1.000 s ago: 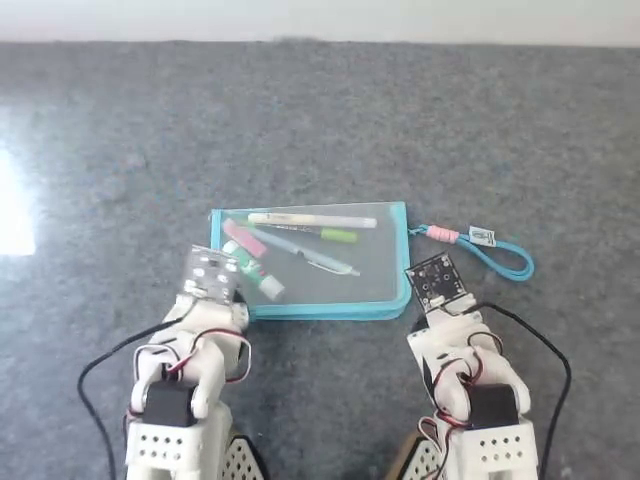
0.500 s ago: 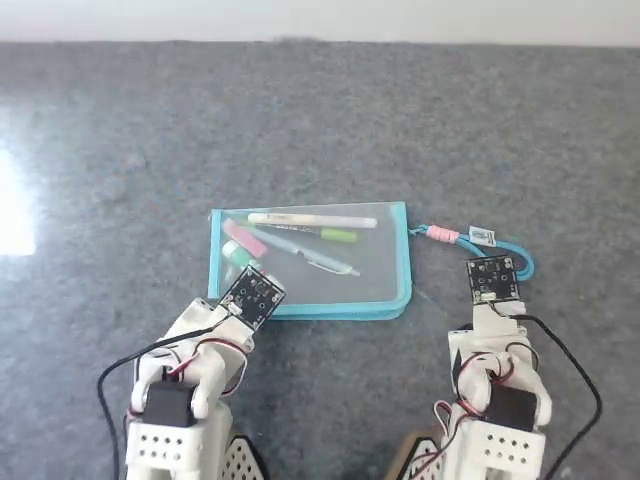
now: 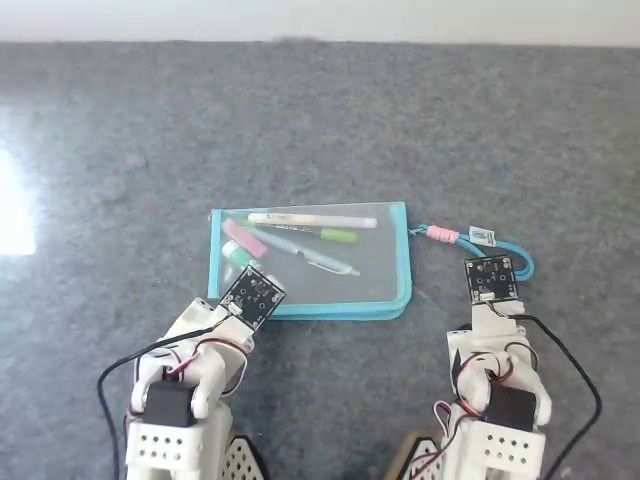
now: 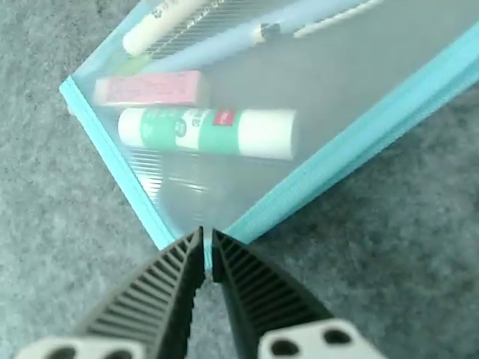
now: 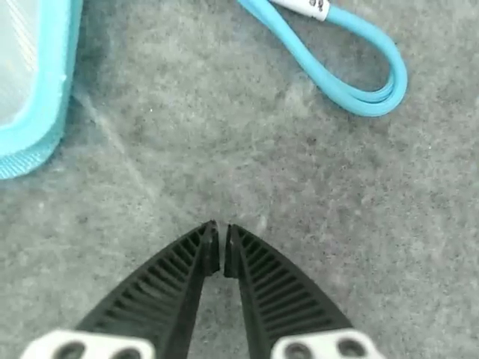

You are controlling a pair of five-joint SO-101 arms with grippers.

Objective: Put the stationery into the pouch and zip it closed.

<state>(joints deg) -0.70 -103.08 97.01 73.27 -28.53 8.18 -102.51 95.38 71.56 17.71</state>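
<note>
Pouch [image 3: 345, 285]: clear, teal-edged, flat on the grey desk [image 3: 120, 130], just ahead of both arms. Contents: glue stick [image 4: 206, 131], pink eraser [image 4: 150, 88], white pen [image 3: 312, 220], pale blue pen [image 3: 300, 250]. Teal strap loop [image 5: 359, 82]: attached at the pouch's right end, lying on the desk. Left pincer [image 4: 207, 241]: fingers together, tips at the pouch's near left corner. Right pincer [image 5: 221, 248]: fingers together over bare desk, near the strap loop, gripping nothing.
</note>
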